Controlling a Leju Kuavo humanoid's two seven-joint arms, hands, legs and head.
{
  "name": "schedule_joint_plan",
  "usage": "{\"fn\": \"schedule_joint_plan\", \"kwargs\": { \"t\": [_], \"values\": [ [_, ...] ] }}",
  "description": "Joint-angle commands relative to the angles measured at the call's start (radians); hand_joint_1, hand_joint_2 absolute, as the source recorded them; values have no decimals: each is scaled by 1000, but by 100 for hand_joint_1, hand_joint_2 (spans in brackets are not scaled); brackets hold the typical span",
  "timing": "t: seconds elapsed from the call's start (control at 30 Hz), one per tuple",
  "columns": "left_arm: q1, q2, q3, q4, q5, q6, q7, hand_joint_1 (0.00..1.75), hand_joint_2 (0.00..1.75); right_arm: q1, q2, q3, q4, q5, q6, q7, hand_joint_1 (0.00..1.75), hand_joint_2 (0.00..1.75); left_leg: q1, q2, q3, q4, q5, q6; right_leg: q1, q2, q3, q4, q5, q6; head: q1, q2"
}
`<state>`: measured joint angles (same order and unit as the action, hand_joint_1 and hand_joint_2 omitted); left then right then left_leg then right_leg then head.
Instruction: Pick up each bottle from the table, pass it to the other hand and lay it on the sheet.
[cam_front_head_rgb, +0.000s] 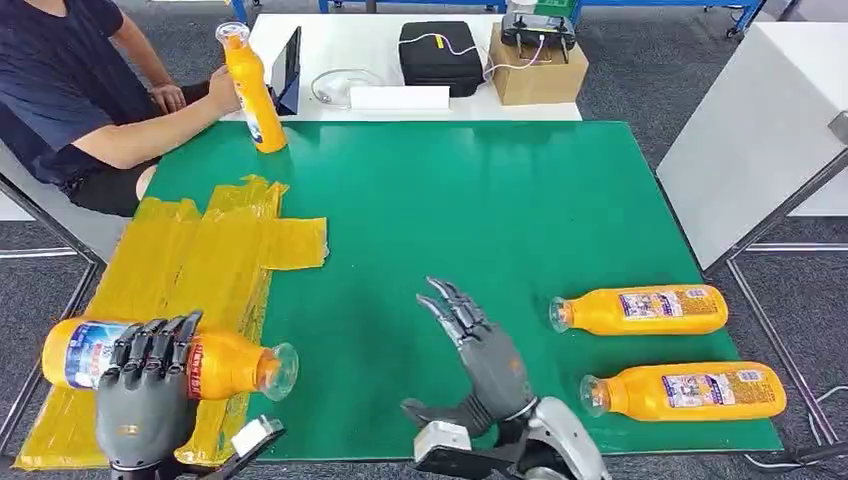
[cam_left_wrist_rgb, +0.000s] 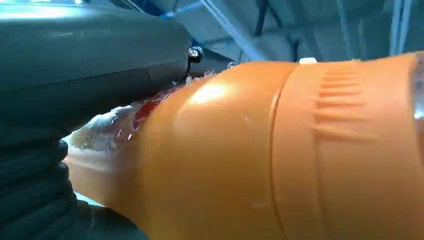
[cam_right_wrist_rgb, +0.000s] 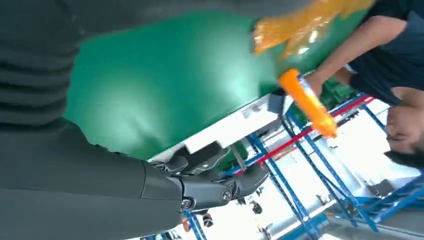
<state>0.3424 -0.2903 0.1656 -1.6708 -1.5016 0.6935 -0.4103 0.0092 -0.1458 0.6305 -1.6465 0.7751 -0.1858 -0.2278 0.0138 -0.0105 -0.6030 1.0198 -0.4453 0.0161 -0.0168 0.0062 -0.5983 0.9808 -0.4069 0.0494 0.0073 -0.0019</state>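
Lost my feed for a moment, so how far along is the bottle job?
Nothing lies on the yellow plastic sheet yet. The left hand holds one orange plastic bottle over it; the right hand is open. Two orange bottles remain on the green mat; a person holds another.

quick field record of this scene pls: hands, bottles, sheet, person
left robot hand: grips an orange bottle lying sideways over the yellow sheet, cap toward the table's middle
right robot hand: holds nothing, fingers spread above the green table
bottles lying on table: two, on the robot's right, caps pointing left
person: holds a fourth bottle upright at the far left corner
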Motion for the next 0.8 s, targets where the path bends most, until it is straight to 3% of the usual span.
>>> {"fn": "schedule_joint_plan", "kwargs": {
  "t": [0.03, 0.37, 0.4, 0.43, 0.8],
  "values": [
    [-77, 136, -15, 386, -64, 3, 132, 175, 175, 33, -143, -79, -99, -24, 19, 3, 0, 175, -1, -1, 5, -4, 0, 0, -1, -3, 5, -2, -1, -2, 0, 0],
    [-136, 213, -76, 551, -51, -112, 206, 175, 175, -9, -138, -92, -61, -35, 62, -6, 0, 175, 0, 1, 3, -2, 0, 0, 1, 0, 3, -1, 0, -2, 0, 0],
    [-138, 215, -70, 557, -57, -133, 224, 168, 175, -7, -139, -98, -63, -35, 60, -6, 0, 175, 0, 1, 3, -1, 0, 0, 1, 0, 2, 0, 0, -1, 0, 0],
    [-137, 221, -71, 556, -55, -131, 235, 0, 0, 0, -144, -111, -71, -37, 56, -8, 0, 175, 0, 1, 4, -2, 0, 0, 1, 0, 3, -1, -1, -2, 0, 0],
    [-131, 233, -75, 544, -37, -170, 239, 0, 0, 19, -155, -139, -89, -39, 56, -9, 0, 175, 0, 0, 4, -1, 0, 0, 0, 0, 4, 0, 0, -2, 0, 0]
  ]
}}
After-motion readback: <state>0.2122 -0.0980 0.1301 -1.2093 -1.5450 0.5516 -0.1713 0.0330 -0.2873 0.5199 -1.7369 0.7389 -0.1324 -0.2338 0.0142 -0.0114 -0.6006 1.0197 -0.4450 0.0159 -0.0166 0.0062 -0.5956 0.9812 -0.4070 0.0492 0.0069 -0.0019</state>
